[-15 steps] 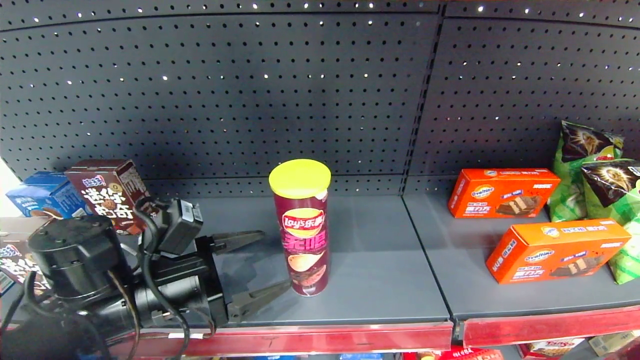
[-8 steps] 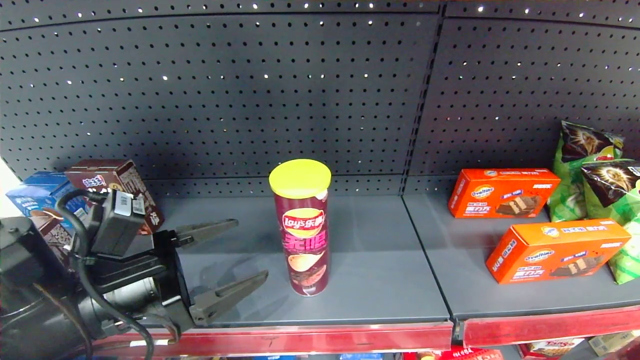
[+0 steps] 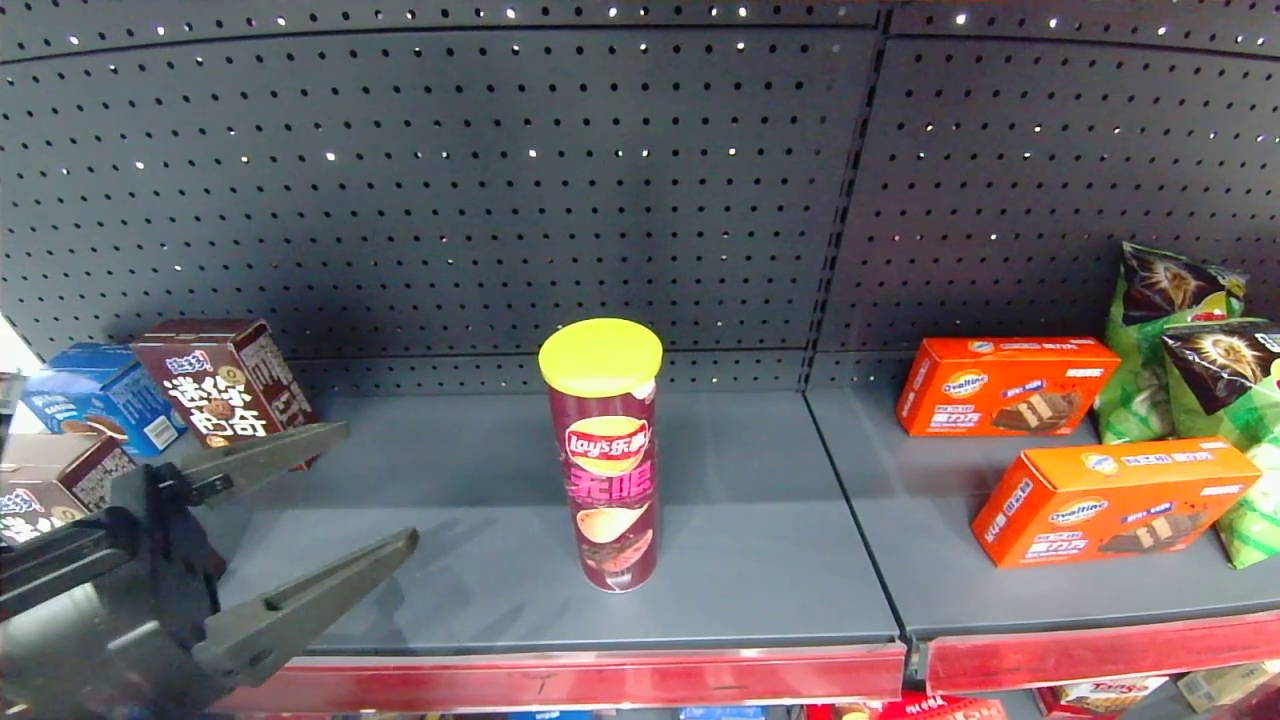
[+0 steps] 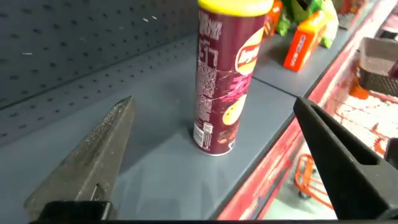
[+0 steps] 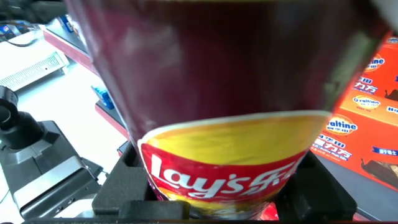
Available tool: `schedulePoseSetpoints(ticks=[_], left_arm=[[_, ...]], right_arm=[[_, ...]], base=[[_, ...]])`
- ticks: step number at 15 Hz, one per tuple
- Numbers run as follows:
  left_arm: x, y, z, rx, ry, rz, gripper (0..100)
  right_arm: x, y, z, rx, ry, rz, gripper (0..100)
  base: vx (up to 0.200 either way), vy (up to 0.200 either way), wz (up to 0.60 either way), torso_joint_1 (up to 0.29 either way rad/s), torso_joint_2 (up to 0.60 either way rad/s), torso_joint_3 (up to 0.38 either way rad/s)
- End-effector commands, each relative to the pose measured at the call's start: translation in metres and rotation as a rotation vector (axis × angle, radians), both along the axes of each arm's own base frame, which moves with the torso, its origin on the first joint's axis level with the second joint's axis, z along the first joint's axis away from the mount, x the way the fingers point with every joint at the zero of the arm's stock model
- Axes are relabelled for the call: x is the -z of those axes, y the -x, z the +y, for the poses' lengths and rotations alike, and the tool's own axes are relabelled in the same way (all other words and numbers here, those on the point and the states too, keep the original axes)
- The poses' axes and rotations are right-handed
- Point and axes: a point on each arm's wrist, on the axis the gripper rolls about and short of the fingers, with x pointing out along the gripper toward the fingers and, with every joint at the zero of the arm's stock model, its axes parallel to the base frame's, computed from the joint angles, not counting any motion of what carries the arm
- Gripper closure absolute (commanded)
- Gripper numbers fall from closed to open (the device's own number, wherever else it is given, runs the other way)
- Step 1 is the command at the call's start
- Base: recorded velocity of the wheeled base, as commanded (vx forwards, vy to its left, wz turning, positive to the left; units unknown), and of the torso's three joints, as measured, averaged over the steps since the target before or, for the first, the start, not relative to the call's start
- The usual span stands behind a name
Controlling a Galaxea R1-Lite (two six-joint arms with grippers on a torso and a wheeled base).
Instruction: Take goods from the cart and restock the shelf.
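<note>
Now we note the maroon cylindrical crisp can with yellow plastic lid (image 3: 605,470) upright mid-bay on the dark grey metal shelf (image 3: 740,560), label forward; placed for display, we judge. Left gripper (image 3: 380,485) gapes wide, well apart, holding nothing. Right gripper (image 5: 224,62) clamps a second maroon can (image 5: 224,162), likely next for the shelf.

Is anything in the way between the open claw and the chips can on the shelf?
Nothing visible. Only bare shelf lies between the open left gripper and the upright chips can. The brown box stands off to the side.
</note>
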Motion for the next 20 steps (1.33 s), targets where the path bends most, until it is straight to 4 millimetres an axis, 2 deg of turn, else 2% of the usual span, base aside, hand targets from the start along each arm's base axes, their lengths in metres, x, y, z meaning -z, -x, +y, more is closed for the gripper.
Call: schedulePoseSetpoints(ticks=[1, 4, 10, 13, 17, 19, 20], left_arm=[[-0.011, 0.036, 0.009, -0.073, 0.031, -0.087, 0], [0.003, 0.067, 0.02, -0.273, 0.048, -0.07, 0], [0.032, 0.122, 0.035, -0.469, 0.06, -0.046, 0], [0.07, 0.159, 0.045, -0.569, 0.044, 0.002, 0], [0.078, 0.159, 0.047, -0.664, 0.02, 0.021, 0], [0.104, 0.153, 0.048, -0.757, -0.093, 0.061, 0], [0.11, 0.151, 0.048, -0.765, -0.105, 0.068, 0]], right_arm=[[0.0, 0.0, 0.0, 0.003, 0.0, -0.002, 100], [0.001, 0.001, 0.0, 0.006, 0.0, -0.002, 100], [0.001, 0.002, -0.001, 0.008, -0.002, -0.008, 100], [0.001, 0.002, -0.001, 0.012, -0.002, -0.012, 100], [-0.004, 0.003, -0.001, 0.006, -0.008, -0.032, 100], [-0.008, 0.004, -0.001, 0.003, -0.012, -0.044, 100], [-0.01, 0.004, -0.001, 0.0, -0.014, -0.05, 100]], base=[[0.0, 0.0, 0.0, 0.0, 0.0, 0.0], [0.0, 0.0, 0.0, 0.0, 0.0, 0.0], [0.0, 0.0, 0.0, 0.0, 0.0, 0.0], [0.0, 0.0, 0.0, 0.0, 0.0, 0.0], [0.0, 0.0, 0.0, 0.0, 0.0, 0.0], [0.0, 0.0, 0.0, 0.0, 0.0, 0.0], [0.0, 0.0, 0.0, 0.0, 0.0, 0.0]])
